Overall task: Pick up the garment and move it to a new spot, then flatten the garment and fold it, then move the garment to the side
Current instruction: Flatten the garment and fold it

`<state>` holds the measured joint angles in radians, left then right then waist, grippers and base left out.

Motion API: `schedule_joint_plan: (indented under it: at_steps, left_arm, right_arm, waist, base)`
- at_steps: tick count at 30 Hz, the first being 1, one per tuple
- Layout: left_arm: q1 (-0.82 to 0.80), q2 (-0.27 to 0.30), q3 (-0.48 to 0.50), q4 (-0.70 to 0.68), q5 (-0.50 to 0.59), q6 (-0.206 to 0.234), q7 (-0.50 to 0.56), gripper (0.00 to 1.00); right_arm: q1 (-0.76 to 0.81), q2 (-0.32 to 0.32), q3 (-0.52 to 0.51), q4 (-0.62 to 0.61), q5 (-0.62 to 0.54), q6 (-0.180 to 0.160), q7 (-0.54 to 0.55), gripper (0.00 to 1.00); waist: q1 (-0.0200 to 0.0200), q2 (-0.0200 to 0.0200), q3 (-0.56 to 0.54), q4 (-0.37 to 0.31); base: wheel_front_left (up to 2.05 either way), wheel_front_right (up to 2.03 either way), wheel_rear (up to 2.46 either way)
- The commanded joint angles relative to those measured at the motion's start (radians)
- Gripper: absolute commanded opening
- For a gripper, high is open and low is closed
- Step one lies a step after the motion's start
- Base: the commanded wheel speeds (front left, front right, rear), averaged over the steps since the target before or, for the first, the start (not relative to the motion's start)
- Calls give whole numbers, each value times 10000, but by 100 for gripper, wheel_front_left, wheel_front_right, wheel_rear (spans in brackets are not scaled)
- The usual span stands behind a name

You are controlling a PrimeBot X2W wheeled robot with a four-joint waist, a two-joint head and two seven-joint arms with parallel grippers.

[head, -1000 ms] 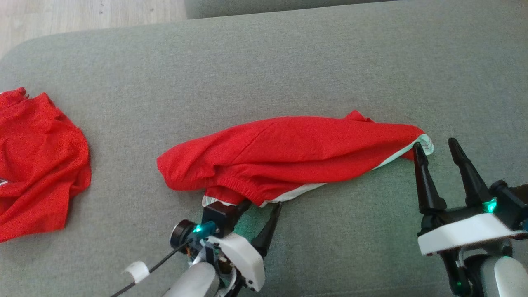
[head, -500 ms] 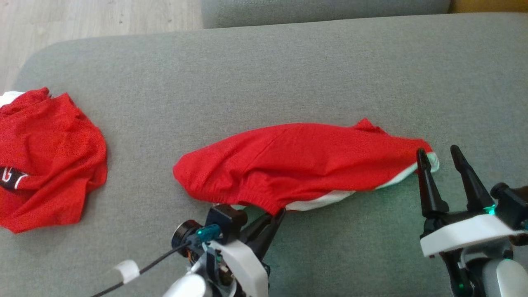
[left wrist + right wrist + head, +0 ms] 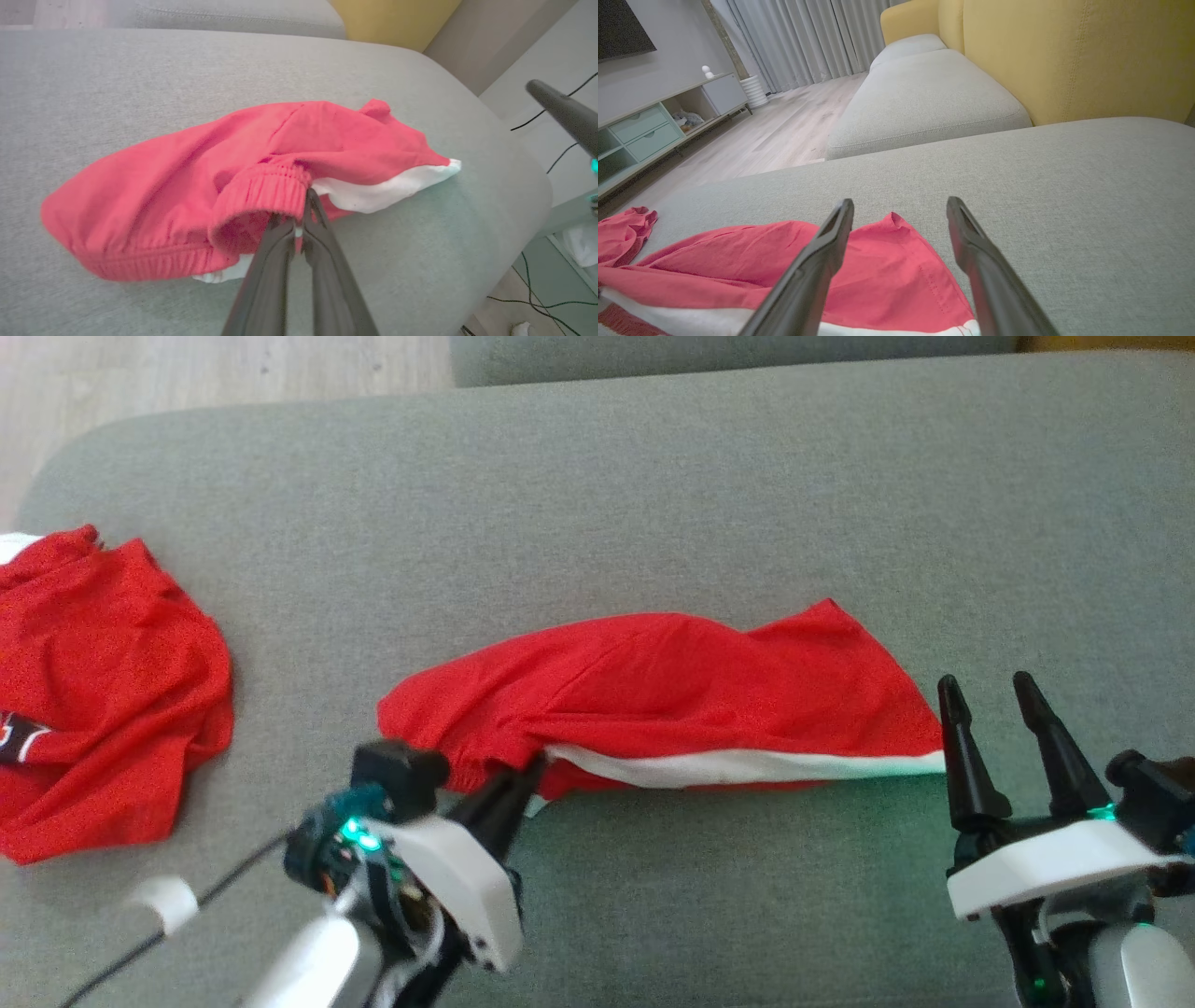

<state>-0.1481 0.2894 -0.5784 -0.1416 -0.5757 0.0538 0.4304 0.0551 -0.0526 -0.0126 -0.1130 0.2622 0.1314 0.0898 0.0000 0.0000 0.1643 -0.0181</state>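
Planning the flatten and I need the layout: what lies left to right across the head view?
Crumpled red cloth → red garment with white trim, its near-left waistband pinched by the shut left gripper → open right gripper at the garment's right end. All on the grey sofa cushion.

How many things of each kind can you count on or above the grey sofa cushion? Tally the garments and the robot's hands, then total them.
Red garments: 2, the white-trimmed garment in the middle and a crumpled garment at the left.
Robot hands: 2, the left hand shut on the white-trimmed garment, the right hand open.
Total: 4.
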Motion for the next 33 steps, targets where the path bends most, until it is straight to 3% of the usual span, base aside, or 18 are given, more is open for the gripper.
schedule_joint_plan:
  at_steps: [1,7,14,15,17,24,28,33]
  left_arm:
    - [-739,162,530,-108,-37,43,33,0]
    - [-1747,-39,1265,1560,-651,-73,-116,0]
    - [-2943,-221,1717,4021,-735,-475,-1078,0]
    - [-3006,-275,1739,4265,-753,-518,-1214,15]
    - [-3053,-353,1707,4675,-712,-589,-1463,100]
    - [-2603,-626,1829,5184,-442,-316,-2940,100]
    - [-2037,-585,2022,4972,-26,223,-4138,100]
    - [-1480,-332,2287,4343,994,996,-6363,100]
  right_arm:
    - [-224,-36,218,-314,77,-7,10,100]
    - [-426,-26,243,-270,121,-7,66,100]
    - [-585,-19,305,-194,191,-7,114,100]
    - [-595,-18,297,-189,200,-7,114,100]
    - [-611,-18,291,-178,202,-7,112,100]
    - [-636,-26,223,-217,160,-7,140,100]
    - [-636,-70,226,-281,119,-7,187,100]
    - [-701,-153,174,-481,0,-7,221,100]
  waist:
    - [0,0,92,-66]
    - [0,0,387,-234]
    - [0,0,648,-372]
    - [0,0,667,-368]
    - [0,0,689,-360]
    - [0,0,599,-153]
    - [0,0,483,-1]
    - [0,0,388,215]
  base:
    - [0,0,0]
    - [0,0,0]
    - [0,0,0]
    - [0,0,0]
    - [0,0,0]
    - [0,0,0]
    - [0,0,0]
    - [0,0,0]
